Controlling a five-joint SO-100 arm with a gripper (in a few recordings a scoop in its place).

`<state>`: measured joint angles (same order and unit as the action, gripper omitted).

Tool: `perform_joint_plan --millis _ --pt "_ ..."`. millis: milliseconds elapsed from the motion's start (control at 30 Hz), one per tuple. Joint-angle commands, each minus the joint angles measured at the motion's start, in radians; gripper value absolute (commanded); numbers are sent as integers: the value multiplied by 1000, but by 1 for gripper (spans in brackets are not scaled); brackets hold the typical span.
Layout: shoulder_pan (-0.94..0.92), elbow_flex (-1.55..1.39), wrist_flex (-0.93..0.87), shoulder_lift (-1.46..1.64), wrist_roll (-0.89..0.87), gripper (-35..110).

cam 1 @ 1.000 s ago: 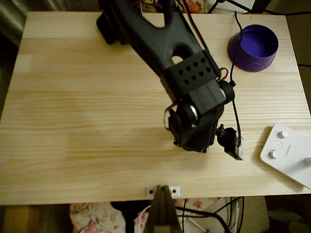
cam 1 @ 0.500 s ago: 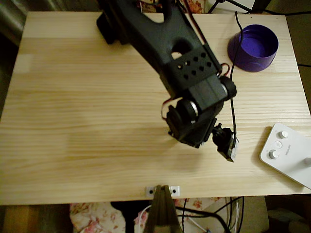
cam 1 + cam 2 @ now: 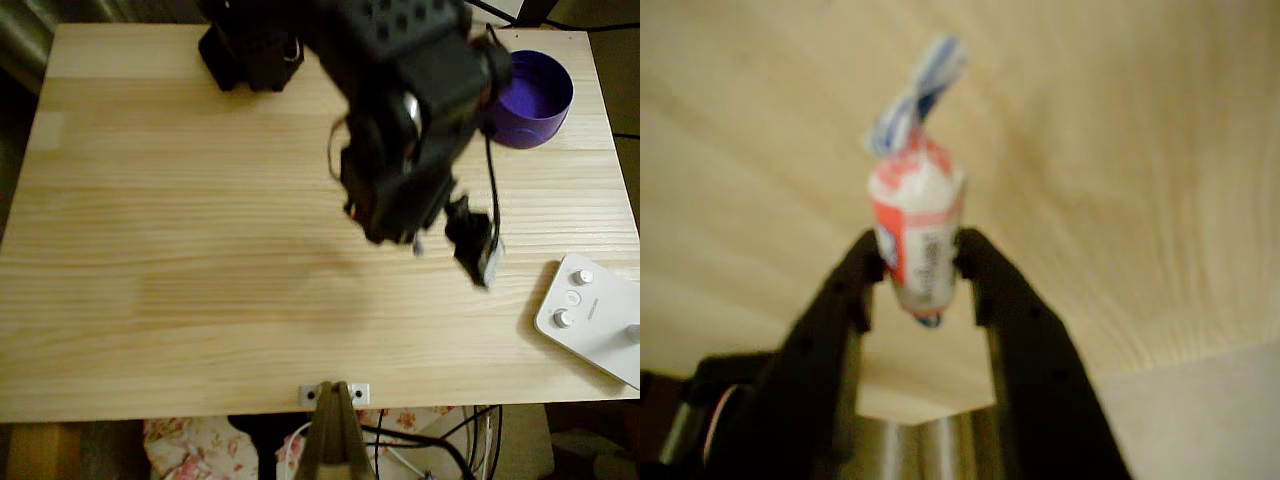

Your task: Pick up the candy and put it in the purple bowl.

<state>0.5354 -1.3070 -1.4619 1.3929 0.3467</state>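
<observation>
Candy (image 3: 916, 232): small wrapped sweet, white body with pinkish-red bands and some print on the wrapper; one twisted end in blue and white stuck up past the fingertips, the other end just peeked out below them. Blurred in the wrist view.
Candy's place: pinched between the two black fingers (image 3: 845, 300), clear of the wood beneath in the wrist view.
Gripper (image 3: 920, 262): fingers clamped on the candy's middle, one on each side, touching the wrapper.
Gripper from above (image 3: 416, 243): seen as a blurred dark mass under the arm; candy too small and smeared there to make out.
Arm (image 3: 400, 110): black, stretched from its base at the table's far edge toward the middle right, blurred with motion.
Purple bowl (image 3: 535, 100): round, deep, glossy purple, upright near the far right corner of the table; its left side partly covered by the arm in the overhead view.
Table (image 3: 170, 250): pale wood planks with visible grain.
White device (image 3: 590, 315): flat, with round knobs, at the right edge near the front, well apart from the bowl.
In the way: a black cable (image 3: 491, 185) hung from the arm down past the bowl's left side.
</observation>
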Motion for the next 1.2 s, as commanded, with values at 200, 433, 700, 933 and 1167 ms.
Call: perform_joint_plan --millis 200,433,700,933,1167 --pt "314 -183 20 465 -78 0" --pt "594 -32 41 383 -152 0" --pt "729 169 72 219 -175 4" --pt "805 319 83 74 -155 5" --pt "842 394 86 -28 -158 6"
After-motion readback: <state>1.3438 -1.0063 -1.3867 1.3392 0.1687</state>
